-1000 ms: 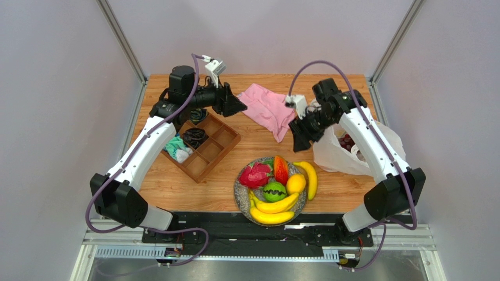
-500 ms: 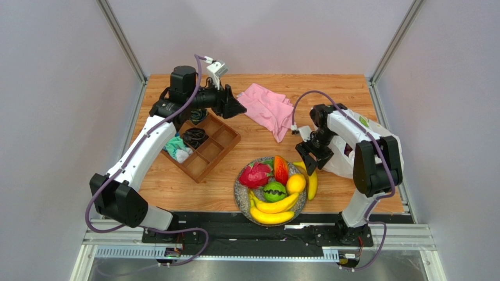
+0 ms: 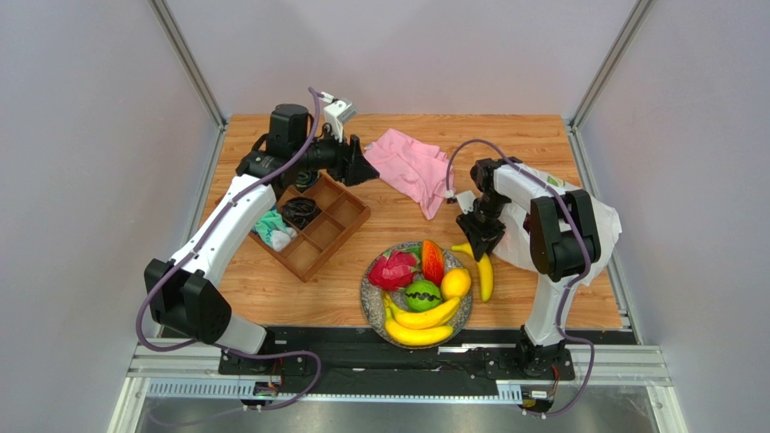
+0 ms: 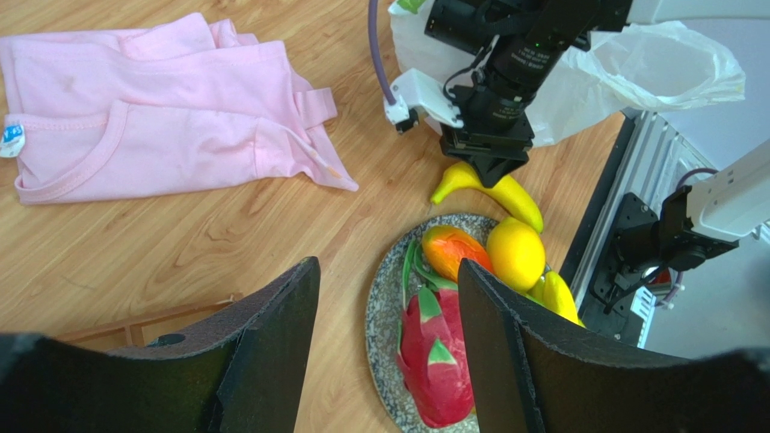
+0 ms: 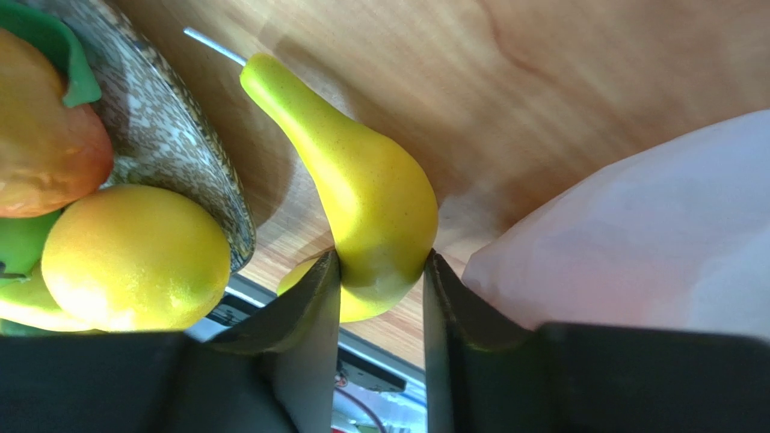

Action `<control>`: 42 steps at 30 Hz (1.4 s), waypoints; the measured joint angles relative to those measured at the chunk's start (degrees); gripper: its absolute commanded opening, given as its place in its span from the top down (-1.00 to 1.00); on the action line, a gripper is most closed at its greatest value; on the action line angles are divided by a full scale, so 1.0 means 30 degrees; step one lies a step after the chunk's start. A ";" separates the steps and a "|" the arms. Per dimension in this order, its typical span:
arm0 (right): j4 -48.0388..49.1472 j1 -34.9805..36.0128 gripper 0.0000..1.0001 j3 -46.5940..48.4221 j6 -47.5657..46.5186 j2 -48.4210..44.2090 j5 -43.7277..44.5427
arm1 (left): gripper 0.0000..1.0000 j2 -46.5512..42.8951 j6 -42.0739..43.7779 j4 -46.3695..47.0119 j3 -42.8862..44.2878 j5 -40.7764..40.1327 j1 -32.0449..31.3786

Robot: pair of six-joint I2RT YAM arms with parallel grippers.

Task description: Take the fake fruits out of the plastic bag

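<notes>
Lone banana [image 5: 370,198] flat on the table [image 3: 271,271], already outside the plastic bag [image 5: 633,225], caught between the two fingers of the right claw [image 5: 380,262]. Both fingers pressed on its thick part, one on each flank, so closed on the fruit and not wide. Long axis passing through the gap, across the direction of closing: thin greenish stem end ahead of the fingertips, a bit of yellow body showing behind the left finger. Seems a sound orientation for a pinch, though a curved skin could slip or turn between the pads.

Matte, bright yellow, no marks visible.

On the left-finger side, very near, rim of the speckled plate [image 5: 172,135] with a lemon [image 5: 136,257] and a red-orange piece [image 5: 45,135] on it. On the right-finger side, just beside the finger, the white film of the bag. From above, also a dragon fruit [image 3: 393,269], a green round fruit [image 3: 422,294] and two more bananas [image 3: 420,325] on the plate. Cannot tell whether any fruit remains in the bag.

Probably next: lift slightly and carry toward the plate, a short way.

Left claw [image 4: 389,269] well apart, jaws wide and empty, hanging between the pink cloth [image 3: 411,167] and the wooden tray [image 3: 339,216]. Right arm clearly the nearer one.
</notes>
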 measured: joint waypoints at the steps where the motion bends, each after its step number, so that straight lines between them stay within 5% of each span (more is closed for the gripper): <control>1: -0.0029 -0.0058 0.54 0.0197 -0.0022 0.0000 -0.0022 | -0.33 0.0036 0.0058 -0.0051 0.0000 -0.0051 -0.0022; 25: -0.1661 0.2084 0.49 0.6142 0.0393 0.2630 -0.3716 | -0.33 0.0517 0.0772 -0.0576 0.0248 -0.0357 -0.1064; 35: -0.1967 0.2557 0.13 0.5858 0.0153 0.2929 -0.4073 | -0.33 0.0882 0.0940 -0.0576 0.0357 -0.0386 -0.1224; 42: -0.2339 0.2557 0.13 0.5770 -0.0073 0.2929 -0.4211 | -0.33 0.1180 0.0940 -0.0554 0.0503 -0.0379 -0.1348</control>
